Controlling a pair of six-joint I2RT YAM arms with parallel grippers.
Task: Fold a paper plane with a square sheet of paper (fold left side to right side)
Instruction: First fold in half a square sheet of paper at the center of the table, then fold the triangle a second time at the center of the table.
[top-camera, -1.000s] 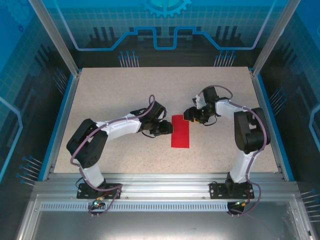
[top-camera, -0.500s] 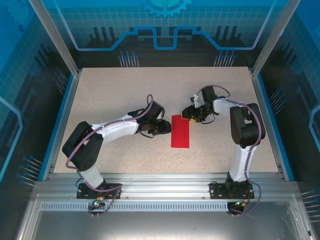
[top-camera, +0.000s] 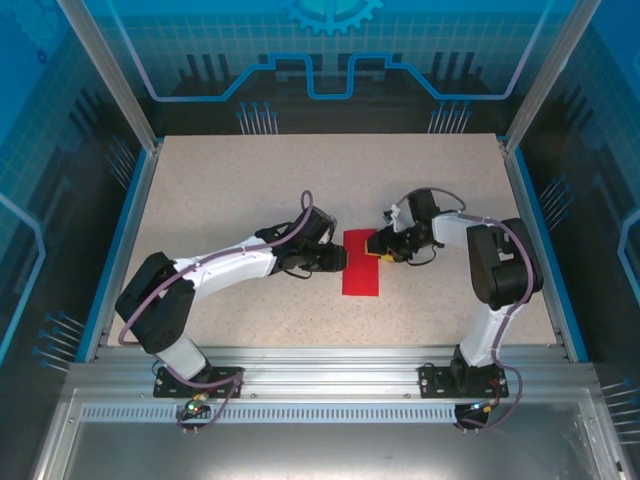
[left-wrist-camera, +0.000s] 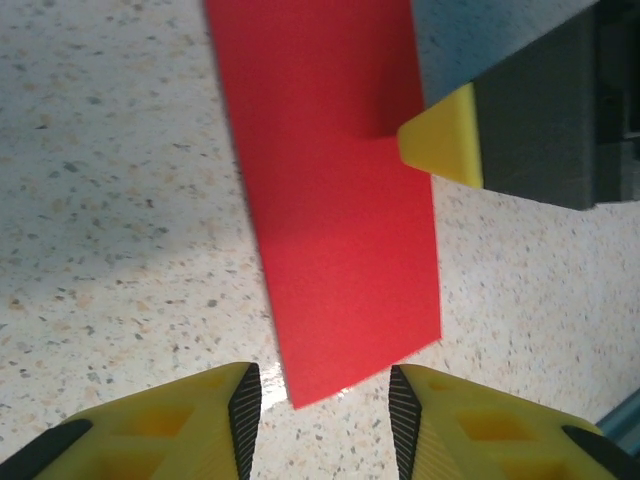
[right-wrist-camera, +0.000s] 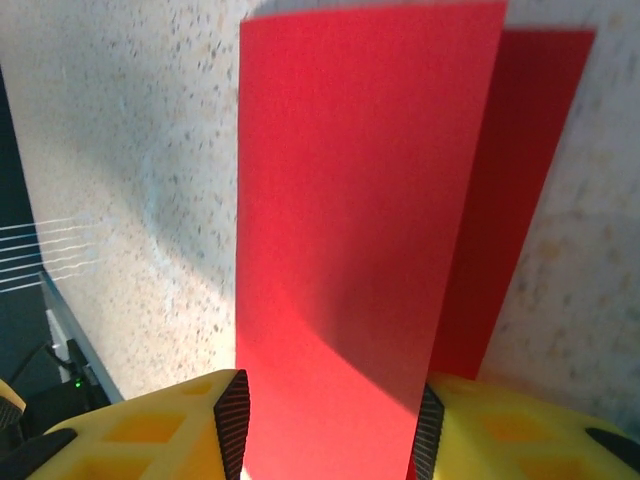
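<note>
The red paper (top-camera: 361, 272) lies near the middle of the table (top-camera: 250, 180), folded into a narrow upright strip. The left gripper (top-camera: 335, 260) hovers above the table at the strip's left edge. In its wrist view the 2 fingers stand spread (left-wrist-camera: 325, 400), with a corner of the paper (left-wrist-camera: 330, 200) lying between them and no pad touching it. The right gripper (top-camera: 377, 250) reaches in at the strip's upper right edge. In its wrist view the jaws are parted (right-wrist-camera: 330, 420), with a brighter top layer of paper (right-wrist-camera: 350, 200) filling the gap. This layer seems slightly lifted off the darker layer beside it, though contact with the pads is unclear.
</note>
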